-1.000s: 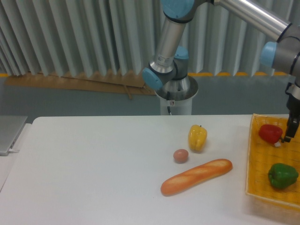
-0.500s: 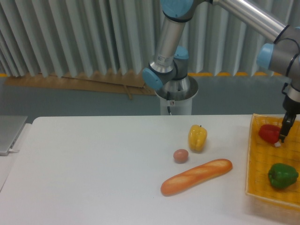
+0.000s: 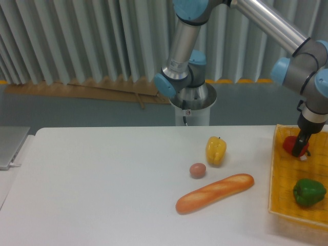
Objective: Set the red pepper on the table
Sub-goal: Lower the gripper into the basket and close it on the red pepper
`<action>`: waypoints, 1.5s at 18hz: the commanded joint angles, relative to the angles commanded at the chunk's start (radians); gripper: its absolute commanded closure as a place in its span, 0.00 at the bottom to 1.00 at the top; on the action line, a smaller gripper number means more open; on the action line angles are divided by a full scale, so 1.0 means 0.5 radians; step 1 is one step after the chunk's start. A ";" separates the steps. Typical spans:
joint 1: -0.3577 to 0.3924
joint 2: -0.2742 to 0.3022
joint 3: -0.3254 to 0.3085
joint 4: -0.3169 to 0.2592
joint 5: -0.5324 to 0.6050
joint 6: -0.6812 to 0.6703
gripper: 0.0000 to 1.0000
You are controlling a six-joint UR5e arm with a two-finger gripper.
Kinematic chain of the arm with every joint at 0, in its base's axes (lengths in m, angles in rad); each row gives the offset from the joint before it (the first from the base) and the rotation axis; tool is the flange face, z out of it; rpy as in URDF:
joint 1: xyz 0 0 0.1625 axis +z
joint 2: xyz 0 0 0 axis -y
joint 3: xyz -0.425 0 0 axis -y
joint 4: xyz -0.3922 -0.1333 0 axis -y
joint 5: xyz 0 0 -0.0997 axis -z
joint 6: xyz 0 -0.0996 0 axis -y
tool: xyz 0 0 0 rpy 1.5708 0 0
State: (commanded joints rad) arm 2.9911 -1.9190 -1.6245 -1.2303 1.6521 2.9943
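The gripper (image 3: pixel 301 145) has slid to the left since a moment ago, and now it sits right in front of the red pepper (image 3: pixel 292 145), where before it was at the pepper's right side. One dark finger covers the middle of the pepper, so I cannot tell if the fingers are apart or pinched on it. The red pepper is in the yellow basket (image 3: pixel 281 177), near the basket's back left corner, close to its left rim. The green pepper (image 3: pixel 308 191) lies in the same basket, nearer the front and apart from the red one. The basket stands at the far right end of the table (image 3: pixel 97 189) and runs out of the picture. On the white top, left of the basket, lie a long bread (image 3: pixel 214 193), a small brown egg (image 3: pixel 198 170) and a yellow pepper (image 3: pixel 216 150), all near each other. The whole left half of the table is bare white, out to its slanting edge.
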 joint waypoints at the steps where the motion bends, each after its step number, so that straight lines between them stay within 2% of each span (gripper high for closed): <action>1: 0.015 0.000 0.003 0.000 0.003 0.003 0.00; 8: 0.056 -0.034 -0.009 0.009 0.000 0.022 0.00; 21: -0.018 -0.031 -0.031 0.009 0.003 -0.141 0.00; 27: 0.016 -0.028 -0.086 -0.006 0.000 -0.132 0.00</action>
State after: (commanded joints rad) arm 2.9989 -1.9328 -1.6674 -1.2333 1.6521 2.9284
